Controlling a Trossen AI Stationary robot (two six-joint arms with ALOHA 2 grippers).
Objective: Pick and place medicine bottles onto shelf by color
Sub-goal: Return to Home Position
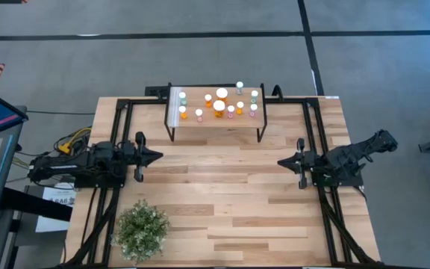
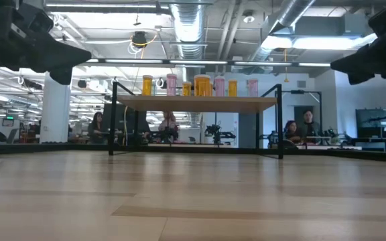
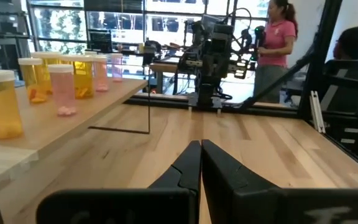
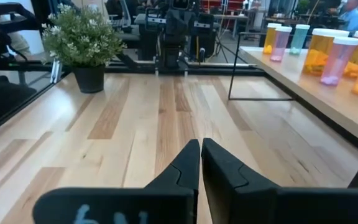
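Bottles [image 1: 219,105] on shelf [image 1: 213,122] — sorting apparently complete.
Your left claw [image 1: 157,157] and right claw [image 1: 281,161] sit closed, empty — nothing left to carry.

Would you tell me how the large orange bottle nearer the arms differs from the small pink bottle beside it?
The large orange bottle has an orange body, the small pink bottle a pink one. The orange bottle is wider, with a bigger cap than the pink bottle's. Both stand upright on the shelf under white caps.
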